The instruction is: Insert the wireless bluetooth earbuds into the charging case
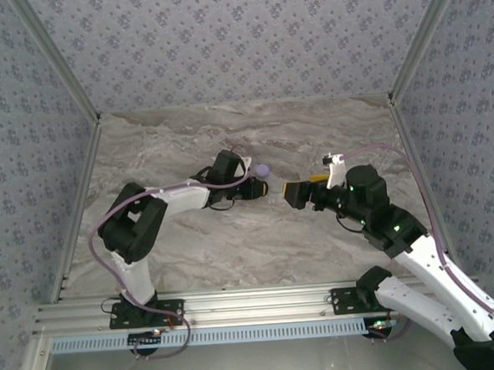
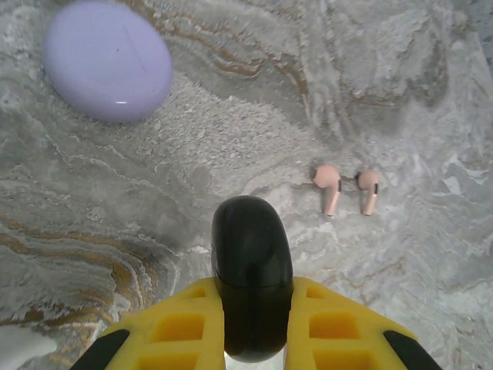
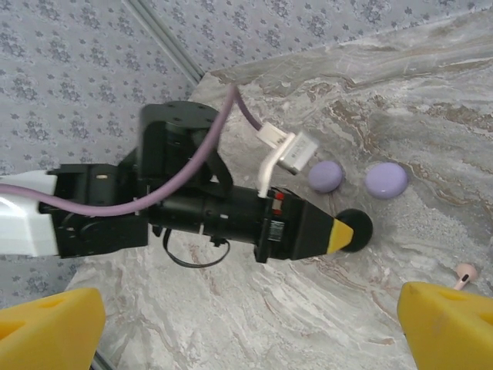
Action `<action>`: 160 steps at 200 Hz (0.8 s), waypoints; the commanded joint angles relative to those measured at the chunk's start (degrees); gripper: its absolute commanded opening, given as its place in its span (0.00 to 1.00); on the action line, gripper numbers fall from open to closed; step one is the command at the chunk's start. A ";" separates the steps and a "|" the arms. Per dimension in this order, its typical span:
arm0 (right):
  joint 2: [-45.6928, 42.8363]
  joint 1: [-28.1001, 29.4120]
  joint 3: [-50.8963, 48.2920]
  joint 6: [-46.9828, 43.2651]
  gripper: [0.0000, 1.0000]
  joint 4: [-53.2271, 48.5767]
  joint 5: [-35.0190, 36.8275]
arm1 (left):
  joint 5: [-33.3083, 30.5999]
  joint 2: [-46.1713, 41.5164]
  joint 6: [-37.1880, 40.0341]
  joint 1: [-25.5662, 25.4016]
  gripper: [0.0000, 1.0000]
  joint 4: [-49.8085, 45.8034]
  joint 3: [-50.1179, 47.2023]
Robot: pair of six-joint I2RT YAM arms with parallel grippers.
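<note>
The left gripper [image 2: 253, 327] clamps the black case [image 2: 252, 262] on edge, and the right gripper [image 1: 296, 194] hangs wide open. Two pink earbuds [image 2: 330, 185] lie near the case. It is probably best to steady the case and open its lid before fetching them.

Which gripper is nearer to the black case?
Left. The left gripper is shut on the black case; the right gripper stands open, apart from it, with the case in front of it.
</note>
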 commanded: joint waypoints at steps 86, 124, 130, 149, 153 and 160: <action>0.24 -0.53 0.67 -3.62 1.00 0.16 -2.93 | -0.59 3.77 -1.22 0.17 0.33 -5.50 4.42; 4.04 -0.37 4.80 -4.67 1.00 -4.16 -3.97 | -2.72 -1.51 2.55 0.83 0.41 -9.09 4.45; 4.99 -0.27 5.63 -4.99 1.00 -5.24 -3.91 | -2.94 -2.70 3.08 1.03 0.43 -9.64 4.43; 8.27 -0.03 8.65 -6.88 1.00 -8.83 -2.85 | -3.24 -6.77 4.36 1.88 0.48 -10.74 3.70; 9.03 0.12 9.38 -7.26 1.00 -9.57 -2.41 | -3.24 -7.77 4.60 2.09 0.49 -10.91 3.51; 10.42 0.31 10.59 -8.17 1.00 -10.85 -1.80 | -3.31 -9.50 4.93 2.58 0.51 -11.11 2.92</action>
